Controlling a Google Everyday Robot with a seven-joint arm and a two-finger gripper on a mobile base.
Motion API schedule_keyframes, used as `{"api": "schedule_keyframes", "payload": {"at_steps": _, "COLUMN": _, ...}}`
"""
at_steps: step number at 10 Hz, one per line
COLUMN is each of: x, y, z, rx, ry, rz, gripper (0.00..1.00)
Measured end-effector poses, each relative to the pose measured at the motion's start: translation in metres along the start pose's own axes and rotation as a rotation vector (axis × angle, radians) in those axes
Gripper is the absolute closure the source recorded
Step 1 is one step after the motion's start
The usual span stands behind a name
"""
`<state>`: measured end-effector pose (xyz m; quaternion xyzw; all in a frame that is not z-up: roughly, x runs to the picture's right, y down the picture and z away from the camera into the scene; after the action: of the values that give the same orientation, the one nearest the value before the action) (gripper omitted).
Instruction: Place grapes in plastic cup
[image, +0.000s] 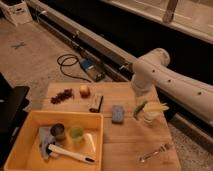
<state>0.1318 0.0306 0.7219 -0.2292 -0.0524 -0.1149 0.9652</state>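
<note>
Dark red-purple grapes (61, 95) lie as a small, elongated bunch at the far left of the wooden table (125, 140), just beside the apple (85, 91). The translucent light-green plastic cup (76, 132) stands upright in my yellow bin (30, 117), next to a dark metallic cup (58, 131). My white arm (150, 70) hangs over the table's right side, above the glass (149, 112). The gripper sits at its lower end, hidden from me, jaws spread, well apart from the grapes.
</note>
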Motion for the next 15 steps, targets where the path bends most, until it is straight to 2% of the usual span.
{"api": "schedule_keyframes", "payload": {"at_steps": 2, "x": -0.042, "y": -0.024, "z": 0.007, "rx": -0.001, "ry": -0.039, "rz": -0.089, "gripper": 0.35}}
{"api": "schedule_keyframes", "payload": {"at_steps": 3, "x": -0.058, "y": -0.032, "z": 0.008, "rx": -0.001, "ry": -0.051, "rz": -0.112, "gripper": 0.35}}
{"api": "schedule_keyframes", "payload": {"at_steps": 10, "x": -0.059, "y": -0.033, "z": 0.01, "rx": -0.006, "ry": -0.049, "rz": -0.114, "gripper": 0.35}}
{"api": "schedule_keyframes", "payload": {"at_steps": 11, "x": -0.061, "y": -0.037, "z": 0.014, "rx": -0.01, "ry": -0.058, "rz": -0.134, "gripper": 0.35}}
{"api": "schedule_keyframes", "payload": {"at_steps": 13, "x": -0.082, "y": -0.05, "z": 0.026, "rx": -0.017, "ry": -0.085, "rz": -0.192, "gripper": 0.35}}
{"api": "schedule_keyframes", "payload": {"at_steps": 15, "x": -0.115, "y": -0.066, "z": 0.04, "rx": -0.022, "ry": -0.113, "rz": -0.248, "gripper": 0.35}}
